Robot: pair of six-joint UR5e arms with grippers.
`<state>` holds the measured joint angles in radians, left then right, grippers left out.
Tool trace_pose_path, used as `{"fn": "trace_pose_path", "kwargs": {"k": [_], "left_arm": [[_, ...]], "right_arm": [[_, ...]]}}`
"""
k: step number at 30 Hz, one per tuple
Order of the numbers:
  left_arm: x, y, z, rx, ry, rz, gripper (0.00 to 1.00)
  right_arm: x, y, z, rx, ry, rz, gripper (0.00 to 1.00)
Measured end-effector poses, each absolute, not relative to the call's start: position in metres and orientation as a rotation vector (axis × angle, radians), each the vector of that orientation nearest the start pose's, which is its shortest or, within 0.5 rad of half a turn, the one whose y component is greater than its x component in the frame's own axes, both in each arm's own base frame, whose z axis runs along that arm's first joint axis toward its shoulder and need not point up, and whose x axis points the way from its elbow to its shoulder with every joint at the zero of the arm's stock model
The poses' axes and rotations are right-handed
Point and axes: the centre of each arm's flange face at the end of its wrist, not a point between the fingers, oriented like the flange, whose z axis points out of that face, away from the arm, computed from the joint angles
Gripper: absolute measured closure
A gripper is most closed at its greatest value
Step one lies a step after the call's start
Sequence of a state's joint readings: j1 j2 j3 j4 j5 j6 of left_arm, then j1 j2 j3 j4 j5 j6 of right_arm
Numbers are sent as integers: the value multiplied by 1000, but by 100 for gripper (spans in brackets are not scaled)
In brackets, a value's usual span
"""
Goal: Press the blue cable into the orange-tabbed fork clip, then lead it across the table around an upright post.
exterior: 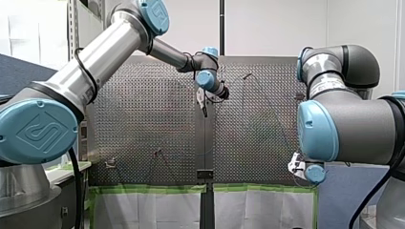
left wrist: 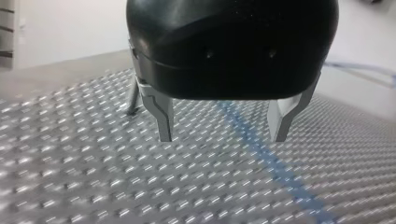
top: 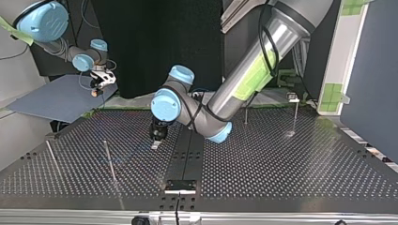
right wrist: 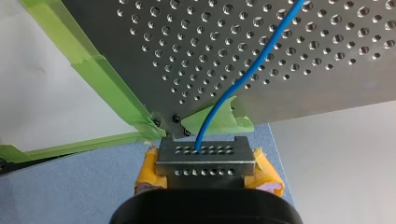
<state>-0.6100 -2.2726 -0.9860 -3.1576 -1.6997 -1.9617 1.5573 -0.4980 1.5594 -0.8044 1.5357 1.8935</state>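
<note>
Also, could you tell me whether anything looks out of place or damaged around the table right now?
At the table corner ahead of my right gripper, the green tape sticks up as a crumpled flap, and the blue cable crosses over it. Nothing else stands out.

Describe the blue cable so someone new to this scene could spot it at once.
Start at the perforated metal table, at its green-taped corner. My right hand, yellow-padded, grips one end just off it, and the blue cable runs across the holes, then between my left hand's open fingers. It is the only thin blue line; the posts are grey upright rods.
</note>
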Motion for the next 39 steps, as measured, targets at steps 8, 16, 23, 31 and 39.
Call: {"fn": "trace_pose_path", "kwargs": {"k": [8, 16, 23, 31, 39], "left_arm": [[525, -517, 331, 117, 1789, -628, 0], [505, -513, 366, 126, 1756, -653, 0], [485, -518, 403, 173, 1706, -696, 0], [452, -526, 468, 285, 1630, -741, 0], [437, -536, 496, 353, 1606, -732, 0]], "right_arm": [[130, -637, -99, 1217, -1654, 1300, 100], [131, -637, -99, 1227, -1650, 1303, 100], [131, -638, -98, 1228, -1647, 1306, 100], [132, -638, -97, 1234, -1644, 1314, 100], [134, -638, -97, 1242, -1642, 1321, 100]]}}
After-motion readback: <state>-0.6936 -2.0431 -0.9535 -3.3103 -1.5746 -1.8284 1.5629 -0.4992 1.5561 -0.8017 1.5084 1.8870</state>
